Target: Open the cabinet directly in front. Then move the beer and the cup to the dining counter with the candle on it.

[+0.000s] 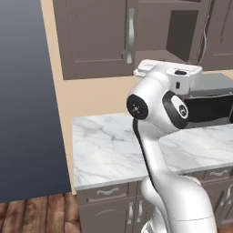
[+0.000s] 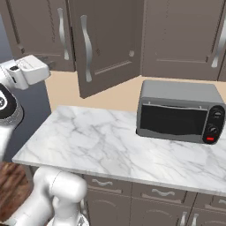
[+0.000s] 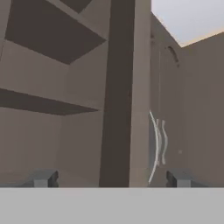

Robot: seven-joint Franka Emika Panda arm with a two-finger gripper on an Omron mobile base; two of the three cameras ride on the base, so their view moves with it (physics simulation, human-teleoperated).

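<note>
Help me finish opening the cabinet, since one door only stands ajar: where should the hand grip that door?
Probably the long vertical silver handle on the ajar door, from its front, fingers closing across the bar from either side. It stands proud of the panel.

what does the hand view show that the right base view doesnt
Hand view alone: the bare shelves inside the cabinet and the pincer, fingertips wide apart, aimed at the door's edge. Right base view alone: the toaster oven on the marble worktop and the low drawers. Both share the opened cabinet door with its long silver handle.
</note>
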